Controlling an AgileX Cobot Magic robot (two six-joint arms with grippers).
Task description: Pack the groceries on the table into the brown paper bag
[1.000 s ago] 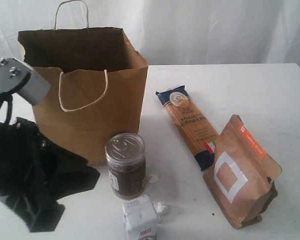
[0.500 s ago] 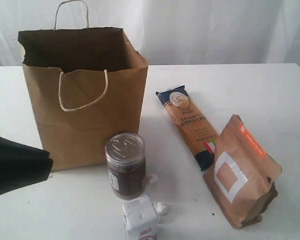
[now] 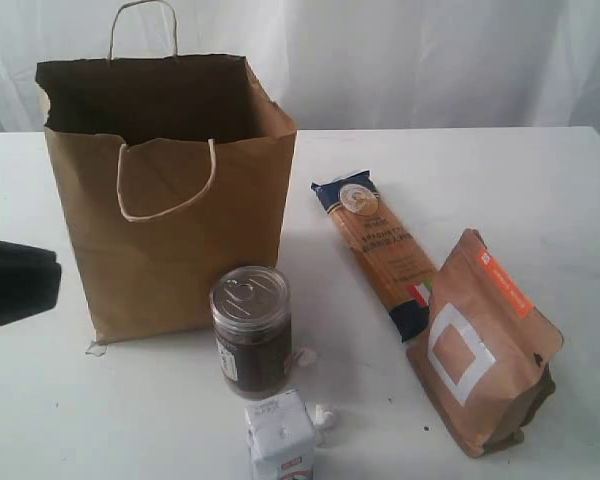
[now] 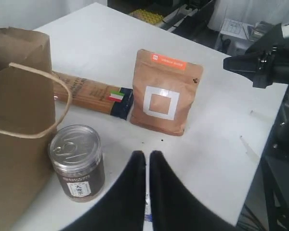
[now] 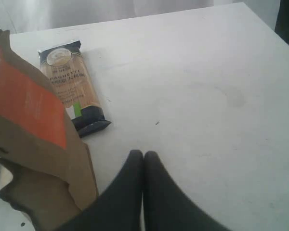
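Jar (image 3: pixel 251 335) before bag (image 3: pixel 180 230); packet (image 3: pixel 378 245), pouch (image 3: pixel 480 350) rightward

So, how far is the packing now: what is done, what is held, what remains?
Done: nothing I can confirm; the inside of the brown paper bag is too dark to see. In hand: nothing; the left gripper and the right gripper are shut and empty. Left on the table: the dark silver-topped jar, the white carton, the long spaghetti packet and the brown orange-labelled pouch.

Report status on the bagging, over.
Left tool shut, empty. Right tool shut, empty. Jar, carton, spaghetti packet, pouch on table, unpacked. Paper bag upright, mouth open, unobstructed.
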